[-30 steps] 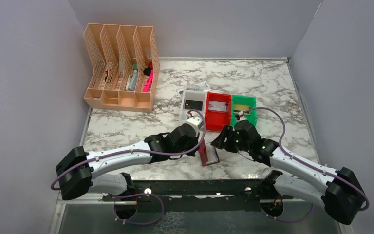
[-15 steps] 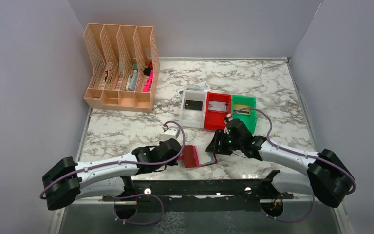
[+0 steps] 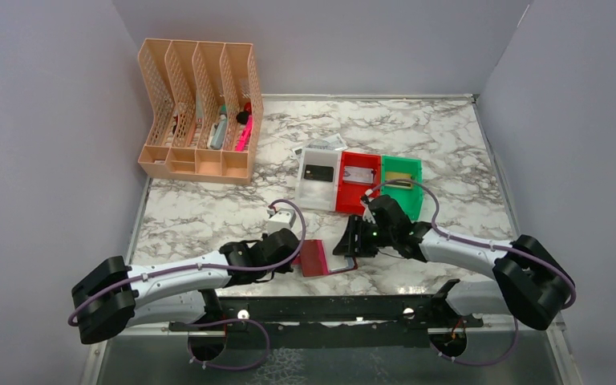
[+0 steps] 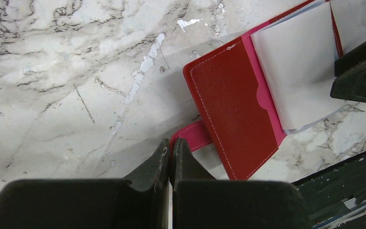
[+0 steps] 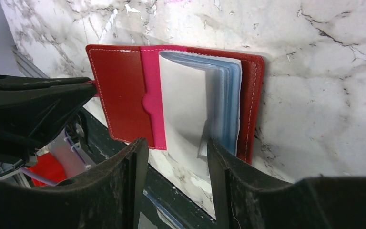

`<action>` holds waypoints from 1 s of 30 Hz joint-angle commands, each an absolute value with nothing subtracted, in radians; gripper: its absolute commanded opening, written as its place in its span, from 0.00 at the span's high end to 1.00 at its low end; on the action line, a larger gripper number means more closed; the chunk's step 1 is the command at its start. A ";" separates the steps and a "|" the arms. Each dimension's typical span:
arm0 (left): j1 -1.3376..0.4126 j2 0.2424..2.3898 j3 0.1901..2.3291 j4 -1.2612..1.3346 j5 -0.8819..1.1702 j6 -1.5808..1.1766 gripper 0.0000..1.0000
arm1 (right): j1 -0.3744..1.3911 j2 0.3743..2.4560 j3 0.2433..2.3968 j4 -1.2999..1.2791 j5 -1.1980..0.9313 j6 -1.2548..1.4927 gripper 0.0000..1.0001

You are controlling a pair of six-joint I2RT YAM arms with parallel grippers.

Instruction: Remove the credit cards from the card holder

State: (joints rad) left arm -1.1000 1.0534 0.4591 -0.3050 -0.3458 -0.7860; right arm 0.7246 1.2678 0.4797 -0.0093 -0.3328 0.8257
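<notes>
The card holder (image 3: 314,258) is laid open on the marble table (image 3: 449,144), near the front edge. Its pink side tab (image 4: 193,136) is clamped by the left gripper (image 4: 170,148) (at the holder's 9 o'clock, seen from above). The right gripper (image 5: 177,143) is spread, jaws astride the clear sleeves (image 5: 195,105). Credit cards (image 3: 315,172) are seen in the bins (image 3: 359,155) at 12 o'clock.

The card holder (image 3: 314,258), on edge 1 s ago, now flat, open and further left.
</notes>
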 commanded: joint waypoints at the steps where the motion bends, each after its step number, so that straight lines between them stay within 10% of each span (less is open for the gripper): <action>1: -1.101 1.058 0.478 -0.300 -0.374 -0.795 1.00 | 0.720 1.283 0.497 0.012 -0.365 0.825 0.46; 30: -1.100 1.161 0.501 -0.287 -0.354 -0.776 1.00 | 0.720 1.282 0.486 0.017 -0.405 0.806 0.40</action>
